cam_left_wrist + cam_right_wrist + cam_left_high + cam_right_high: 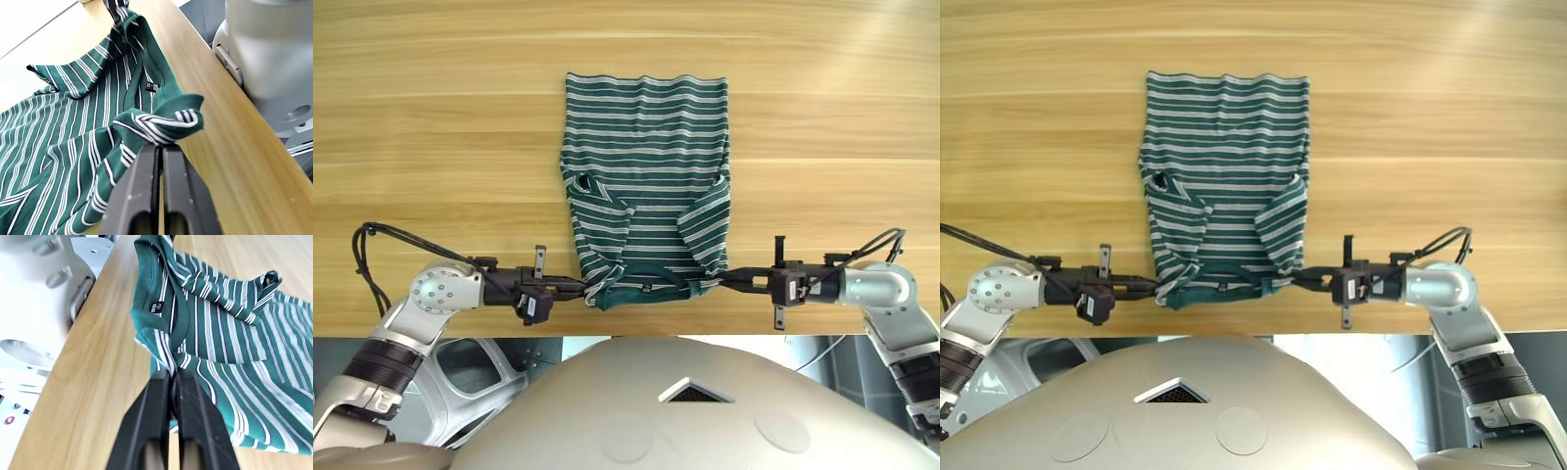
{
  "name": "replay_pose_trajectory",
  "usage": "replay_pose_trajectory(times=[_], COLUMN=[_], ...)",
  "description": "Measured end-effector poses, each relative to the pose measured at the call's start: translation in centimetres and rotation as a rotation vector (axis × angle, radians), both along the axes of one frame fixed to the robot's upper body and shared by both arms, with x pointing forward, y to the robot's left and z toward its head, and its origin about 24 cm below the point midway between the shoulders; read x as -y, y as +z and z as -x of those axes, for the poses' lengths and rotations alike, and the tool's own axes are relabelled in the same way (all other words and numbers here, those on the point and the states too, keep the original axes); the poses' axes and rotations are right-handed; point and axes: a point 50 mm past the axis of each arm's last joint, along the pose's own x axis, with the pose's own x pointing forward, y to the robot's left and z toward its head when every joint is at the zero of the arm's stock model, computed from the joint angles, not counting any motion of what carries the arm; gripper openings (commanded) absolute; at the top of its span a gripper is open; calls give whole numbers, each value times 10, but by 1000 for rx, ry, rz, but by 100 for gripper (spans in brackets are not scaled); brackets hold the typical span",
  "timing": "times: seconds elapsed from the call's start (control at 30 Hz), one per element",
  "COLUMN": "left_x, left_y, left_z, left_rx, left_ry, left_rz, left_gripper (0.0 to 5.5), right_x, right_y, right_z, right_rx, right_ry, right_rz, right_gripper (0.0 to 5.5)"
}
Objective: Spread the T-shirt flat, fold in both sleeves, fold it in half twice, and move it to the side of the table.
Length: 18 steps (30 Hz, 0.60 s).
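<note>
We see the T-shirt [646,176], dark green with thin white stripes, lying near the middle of a light wooden table [431,117], its hem toward the far side and its collar close to the near edge. Both sleeves are folded in over the body, so the cloth forms a narrow upright rectangle. There is a small gap at the left fold that looks dark inside. The left gripper [582,287] lies low over the table at the shirt's near left corner, its two fingers pressed together on a bunched fold of striped fabric beside the collar. The right gripper [724,279] mirrors it at the near right corner, its fingers likewise closed tight on a pinch of the shoulder cloth. The collar band hangs slightly slack between the two. A small black label [152,87] sits inside the neckline. The tabletop runs in long pale planks with the grain going side to side, and soft glare brightens its far stretch. Past the near edge we make out what may be a grey floor, though that part is hard to read.
</note>
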Motion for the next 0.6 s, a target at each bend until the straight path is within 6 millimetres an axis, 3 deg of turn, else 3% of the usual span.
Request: replay_pose_trajectory(times=[0.33,0.6], left_x=[-3,0], left_y=[28,58], left_z=[15,27], left_rx=[-20,-67], left_ry=[5,-69], left_rz=[127,299], left_gripper=[0,0], right_x=[11,11], right_y=[20,37], right_z=[24,23], right_rx=[-20,23], right_ry=[60,82], right_rz=[-81,-141], right_gripper=[0,0])
